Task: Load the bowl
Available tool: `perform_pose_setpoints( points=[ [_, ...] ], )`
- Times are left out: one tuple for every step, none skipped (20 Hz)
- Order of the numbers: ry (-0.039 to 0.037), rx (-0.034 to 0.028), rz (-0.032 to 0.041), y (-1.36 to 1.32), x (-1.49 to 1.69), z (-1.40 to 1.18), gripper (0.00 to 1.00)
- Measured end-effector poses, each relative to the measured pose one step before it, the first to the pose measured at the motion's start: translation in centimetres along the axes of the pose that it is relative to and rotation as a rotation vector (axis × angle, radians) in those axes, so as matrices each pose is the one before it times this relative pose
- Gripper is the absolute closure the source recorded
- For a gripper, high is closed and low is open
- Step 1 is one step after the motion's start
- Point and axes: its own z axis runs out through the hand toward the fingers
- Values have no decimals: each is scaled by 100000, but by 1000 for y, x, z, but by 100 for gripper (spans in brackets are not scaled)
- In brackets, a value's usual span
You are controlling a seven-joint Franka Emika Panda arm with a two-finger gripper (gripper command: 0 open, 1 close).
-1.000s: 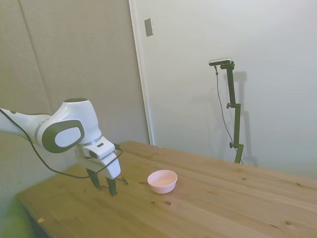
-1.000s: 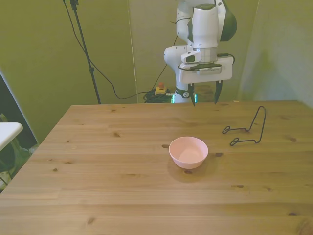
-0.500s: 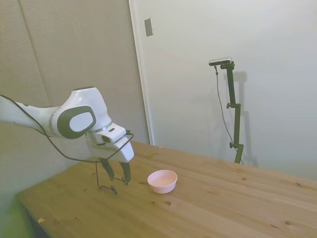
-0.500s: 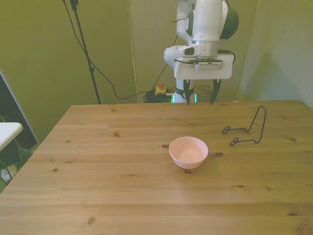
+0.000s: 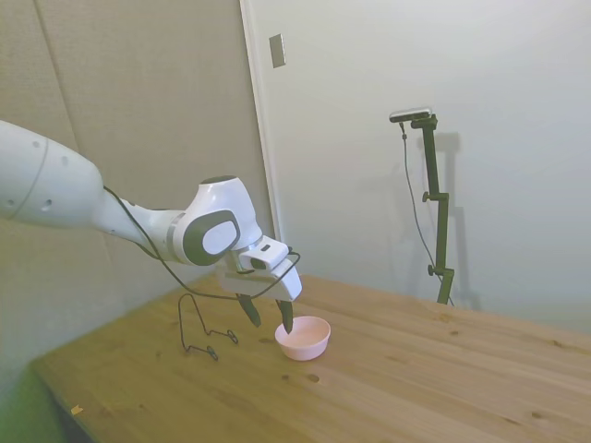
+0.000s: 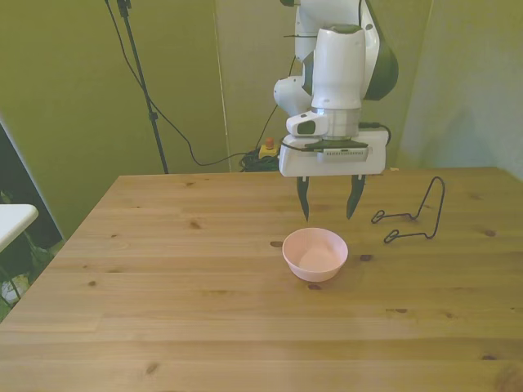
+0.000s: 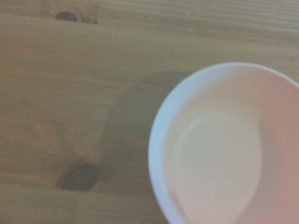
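Pale pink bowl [image 7: 224, 149] on knotted wooden table [image 7: 70, 93]

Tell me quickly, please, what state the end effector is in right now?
End effector: open, holding nothing, hanging just above the far rim of the pink bowl.

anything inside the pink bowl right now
Nothing shows inside the bowl: the front and wrist views show a bare pale inside down to the bottom. The open gripper is above its far rim, holding nothing. The wrist view cuts off part of the bowl.
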Motion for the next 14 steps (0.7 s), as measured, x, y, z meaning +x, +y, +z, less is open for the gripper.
perform_pose_setpoints(
  points=[
    [-71, 16, -165, -364, 209, 586, 0],
    [154, 218, 17, -291, 177, 547, 0],
    [98, 121, 246, -249, 183, 500, 0],
    [39, 29, 322, -188, 151, 506, 0],
    [-87, -129, 314, -163, 117, 516, 0],
    [-40, -60, 367, -143, 73, 491, 100],
    [-68, -174, 480, -124, 52, 441, 100],
    [-272, -316, 559, -94, 4, 379, 100],
    [-331, -318, 509, -138, -20, 348, 100],
    [-341, -332, 542, -95, -45, 326, 100],
    [-281, -330, 536, -77, -8, 311, 100],
    [-213, -240, 356, -87, -18, 233, 100],
    [-130, -153, 435, -103, 28, 196, 100],
    [-80, -79, 409, -109, 9, 131, 100]
  ],
)
